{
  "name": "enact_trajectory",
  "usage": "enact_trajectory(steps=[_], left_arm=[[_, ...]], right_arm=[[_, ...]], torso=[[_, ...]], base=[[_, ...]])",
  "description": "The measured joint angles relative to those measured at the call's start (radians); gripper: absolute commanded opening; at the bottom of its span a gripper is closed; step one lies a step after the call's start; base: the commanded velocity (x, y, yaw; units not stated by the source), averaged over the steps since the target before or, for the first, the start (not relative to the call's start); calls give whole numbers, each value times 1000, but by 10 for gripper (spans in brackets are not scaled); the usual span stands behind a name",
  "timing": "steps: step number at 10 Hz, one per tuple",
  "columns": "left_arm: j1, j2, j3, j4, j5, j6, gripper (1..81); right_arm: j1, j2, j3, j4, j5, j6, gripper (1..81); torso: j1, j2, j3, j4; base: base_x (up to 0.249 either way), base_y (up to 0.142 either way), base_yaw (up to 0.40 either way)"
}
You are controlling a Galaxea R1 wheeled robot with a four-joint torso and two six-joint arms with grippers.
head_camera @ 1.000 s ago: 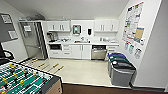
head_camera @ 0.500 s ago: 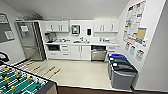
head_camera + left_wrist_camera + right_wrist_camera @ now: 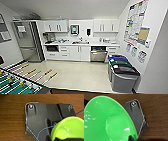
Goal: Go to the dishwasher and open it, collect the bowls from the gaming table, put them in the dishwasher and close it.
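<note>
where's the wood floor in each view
head: wood floor, a dark brown strip at the near edge, in front of the pale kitchen floor.
left wrist: wood floor around the dark plate, behind the lime bowl.
right wrist: wood floor behind the green bowl and dark plate.
shared landmark: the dark plate's round corner fitting, in both wrist views.

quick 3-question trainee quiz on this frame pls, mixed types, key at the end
1. True or false: the dishwasher door stands open.
2. Beside the right wall stand: A) bins B) chairs C) a sofa.
3. Fill in: the bowl in the right wrist view is ____ in colour.

Key: 1 false, the door is shut. 2 A. 3 green; the left wrist view also has a lime green bowl.
</note>
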Motion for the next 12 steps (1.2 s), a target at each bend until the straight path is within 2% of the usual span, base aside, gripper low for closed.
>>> enact_trajectory(steps=[12], left_arm=[[0, -1, 0, 0, 2, 0, 10]], right_arm=[[0, 6, -3, -4, -1, 0, 10]], torso=[[0, 0, 0, 0]], base=[[191, -5, 0]])
